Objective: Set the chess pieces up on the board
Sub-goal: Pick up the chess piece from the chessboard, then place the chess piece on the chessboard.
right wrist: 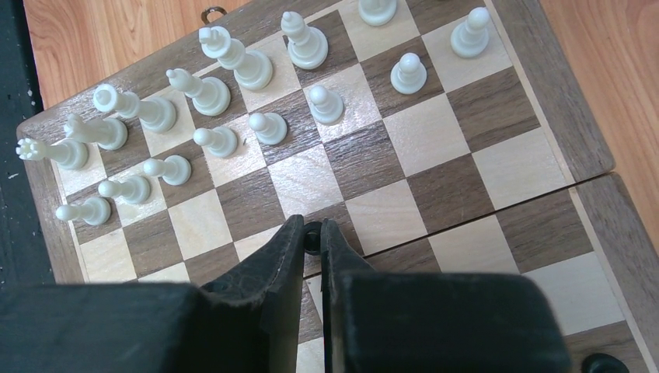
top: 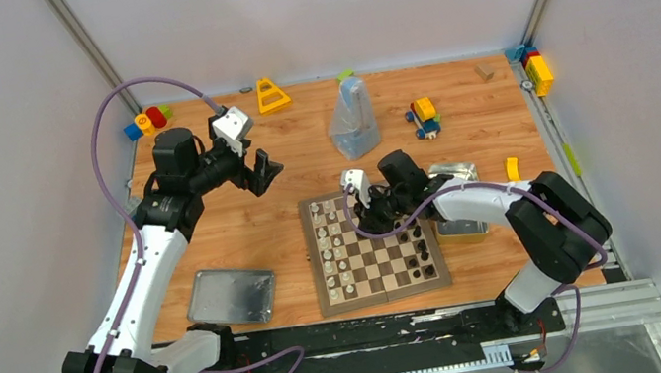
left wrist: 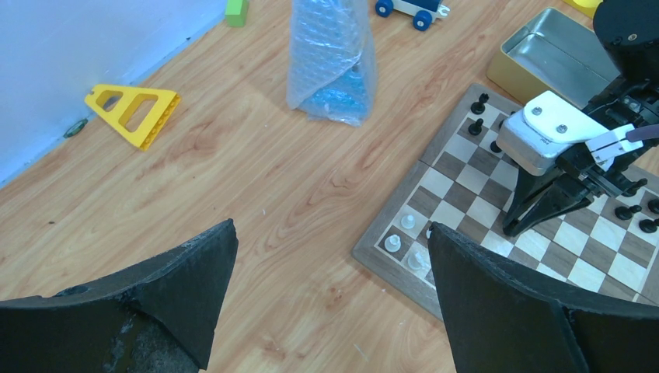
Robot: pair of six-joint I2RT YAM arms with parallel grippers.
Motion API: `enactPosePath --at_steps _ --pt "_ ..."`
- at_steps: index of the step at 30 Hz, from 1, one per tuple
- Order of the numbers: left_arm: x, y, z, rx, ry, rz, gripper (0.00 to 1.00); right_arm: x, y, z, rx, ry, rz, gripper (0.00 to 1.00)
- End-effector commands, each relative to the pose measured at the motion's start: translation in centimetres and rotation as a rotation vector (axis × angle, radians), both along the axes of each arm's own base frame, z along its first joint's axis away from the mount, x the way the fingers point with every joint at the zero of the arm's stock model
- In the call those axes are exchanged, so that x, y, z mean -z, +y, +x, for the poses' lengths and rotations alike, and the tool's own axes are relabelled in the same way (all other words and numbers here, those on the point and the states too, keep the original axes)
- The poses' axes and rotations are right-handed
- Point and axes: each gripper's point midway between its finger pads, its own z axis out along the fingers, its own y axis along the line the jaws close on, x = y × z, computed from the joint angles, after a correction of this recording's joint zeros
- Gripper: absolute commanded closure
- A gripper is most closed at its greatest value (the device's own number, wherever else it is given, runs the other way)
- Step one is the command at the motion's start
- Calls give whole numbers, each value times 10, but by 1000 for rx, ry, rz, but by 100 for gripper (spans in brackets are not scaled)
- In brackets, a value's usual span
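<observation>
The board [top: 380, 284] lies at the table's front centre. Cream-white chess pieces [top: 328, 247] stand in two rows along its left side, and black ones [top: 424, 250] stand on its right side. My right gripper [top: 380, 222] is low over the board's far half. In the right wrist view, this gripper [right wrist: 312, 233] is shut on a small black piece [right wrist: 312, 238] over a dark square beside the fold seam. The white rows [right wrist: 233, 58] stand beyond it. My left gripper [top: 266, 172] hangs open and holds nothing, above bare table left of the board's far corner [left wrist: 388, 268].
A silver tin [top: 455, 189] sits right of the board and its lid [top: 233, 295] lies at the front left. A bubble-wrap bag [top: 354, 123], a yellow triangular block [top: 271, 96] and a toy car [top: 424, 119] stand at the back. Coloured blocks [top: 539, 71] sit in the far corners.
</observation>
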Motion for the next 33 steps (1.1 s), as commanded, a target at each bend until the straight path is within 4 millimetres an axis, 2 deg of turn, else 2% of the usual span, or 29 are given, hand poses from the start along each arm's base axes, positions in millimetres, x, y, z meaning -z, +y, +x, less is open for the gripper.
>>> enactPosePath --at_steps 1,8,11,17,25,33 --pt "-10 1 1 6 -44 -4 0 -24 8 10 -10 -67 34 93" --pt "-9 1 -1 6 -46 -1 0 -46 -3 8 0 -120 14 96" --pt "-10 1 -1 6 -47 -3 0 -51 -13 0 -12 -136 -10 96" --pt "-11 0 -2 9 -49 -11 0 -49 -42 -25 -43 -156 -81 96" --pt "-8 1 -4 13 -52 -7 0 -22 -71 -43 -57 -129 -185 95" --pt "-7 1 -5 13 -53 -3 0 -6 -83 -50 -83 -101 -237 95"
